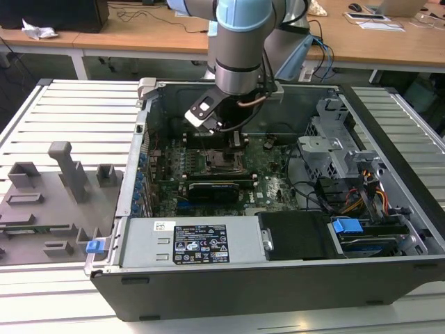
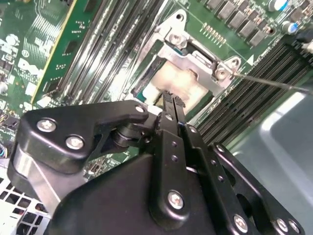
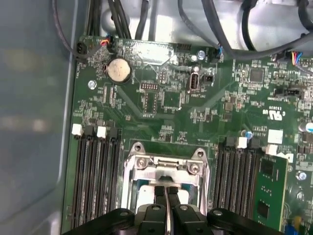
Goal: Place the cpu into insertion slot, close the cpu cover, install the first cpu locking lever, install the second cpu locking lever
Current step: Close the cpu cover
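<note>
My gripper (image 1: 236, 139) hangs inside the open computer case, just over the insertion slot (image 1: 222, 161) on the green motherboard. Both wrist views show the black fingers close together, almost shut, with a narrow gap between them. The fingertips (image 2: 171, 99) sit right above the pale silver cpu (image 2: 183, 81), which lies in the socket. The silvery cpu cover (image 2: 198, 59) appears to lie flat around the chip, its window showing the metal top. In the first wrist view the gripper (image 3: 166, 192) hides part of the cpu (image 3: 142, 199) and the cover (image 3: 166, 169). A thin locking lever (image 2: 274, 84) sticks out from one socket corner.
Long black memory slots (image 3: 95, 171) flank the socket on both sides. A green card (image 3: 269, 191) stands beside one bank. The case wall (image 1: 149, 132), power supply (image 1: 198, 243), drive cage (image 1: 334, 149) and cables (image 1: 361, 195) ring the board. A grey fixture tray (image 1: 55, 202) lies at the exterior view's left.
</note>
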`<state>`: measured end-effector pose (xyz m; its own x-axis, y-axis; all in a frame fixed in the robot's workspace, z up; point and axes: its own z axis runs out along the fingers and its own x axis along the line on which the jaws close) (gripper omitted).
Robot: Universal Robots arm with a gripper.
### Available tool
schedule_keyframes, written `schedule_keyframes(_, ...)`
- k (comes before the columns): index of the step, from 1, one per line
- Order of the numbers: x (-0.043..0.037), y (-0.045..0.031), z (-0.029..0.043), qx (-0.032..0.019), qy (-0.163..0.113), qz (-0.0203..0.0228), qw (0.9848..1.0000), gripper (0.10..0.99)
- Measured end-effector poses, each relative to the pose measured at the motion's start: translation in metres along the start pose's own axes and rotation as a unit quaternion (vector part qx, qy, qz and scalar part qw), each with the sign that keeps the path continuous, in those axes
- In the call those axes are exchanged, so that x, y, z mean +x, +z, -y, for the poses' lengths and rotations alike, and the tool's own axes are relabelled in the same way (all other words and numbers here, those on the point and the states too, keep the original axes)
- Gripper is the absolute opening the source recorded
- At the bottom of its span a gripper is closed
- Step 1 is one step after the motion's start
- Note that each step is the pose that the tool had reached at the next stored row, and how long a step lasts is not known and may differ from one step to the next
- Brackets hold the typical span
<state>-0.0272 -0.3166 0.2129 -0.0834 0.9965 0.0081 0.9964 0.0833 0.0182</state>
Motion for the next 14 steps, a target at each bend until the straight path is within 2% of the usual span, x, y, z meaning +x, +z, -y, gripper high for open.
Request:
schedule_keyframes(2, 0.0005, -0.0001, 0.0063, -0.0046, 0.0, 0.0004, 1.0, 0.157)
schedule_keyframes(4, 0.0015, -0.0003, 0.0183, -0.0123, 0.0, 0.0011, 0.9999, 0.157)
schedule_keyframes(7, 0.0024, 0.0007, 0.0283, -0.0195, 0.0, 0.0016, 0.9998, 0.157)
schedule_keyframes(14, 0.0024, 0.0056, 0.0296, -0.0293, 0.0, 0.0026, 0.9996, 0.157)
